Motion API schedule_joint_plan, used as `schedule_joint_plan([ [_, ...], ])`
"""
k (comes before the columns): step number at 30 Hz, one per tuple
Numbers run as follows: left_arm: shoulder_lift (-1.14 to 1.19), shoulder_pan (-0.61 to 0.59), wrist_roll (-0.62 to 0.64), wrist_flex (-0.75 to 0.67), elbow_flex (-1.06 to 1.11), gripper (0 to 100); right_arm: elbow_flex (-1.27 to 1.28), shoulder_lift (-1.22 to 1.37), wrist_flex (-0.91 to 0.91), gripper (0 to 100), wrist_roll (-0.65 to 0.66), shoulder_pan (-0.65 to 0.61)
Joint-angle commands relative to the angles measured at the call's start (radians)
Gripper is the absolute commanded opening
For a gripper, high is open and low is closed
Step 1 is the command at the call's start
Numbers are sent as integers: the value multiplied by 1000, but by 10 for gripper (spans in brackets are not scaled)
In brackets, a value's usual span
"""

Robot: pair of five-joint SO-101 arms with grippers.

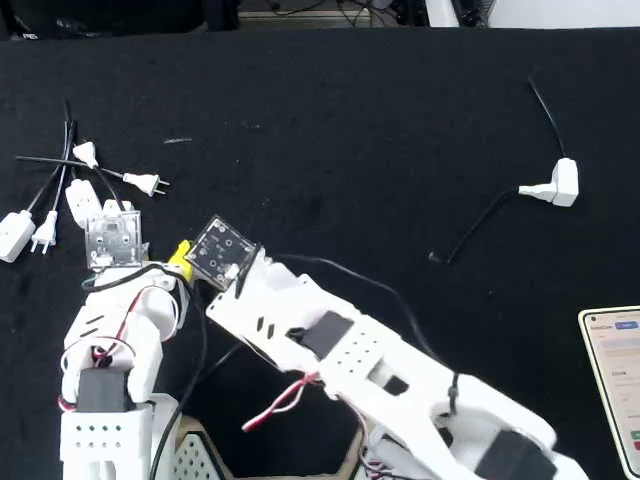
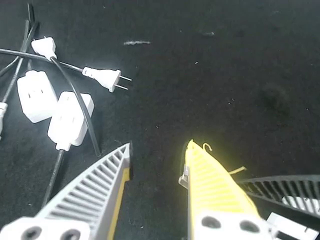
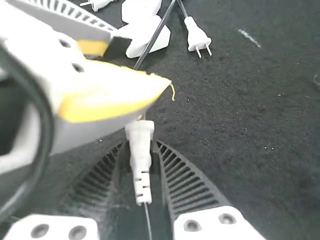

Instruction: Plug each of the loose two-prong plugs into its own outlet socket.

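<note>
My right gripper clasps a white plug, cord trailing back, likely for aiming; my left gripper sits part open near the outlet sockets.

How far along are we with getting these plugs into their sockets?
One plug is already in its socket, at the right of the table; the two outlet sockets by the open left gripper show empty slots. In hand: the right gripper is shut on one white plug. Left to do: seat that plug, then the three loose two-prong plugs beside the sockets.
</note>
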Motion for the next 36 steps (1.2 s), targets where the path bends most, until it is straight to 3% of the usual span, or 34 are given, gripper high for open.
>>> schedule_joint_plan([
  [1, 3, 15, -8, -9, -5, 185, 5, -97, 3, 10, -11, -15],
  [36, 3, 13, -14, -14, 19, 185, 24, -148, 9, 10, -54, -15],
])
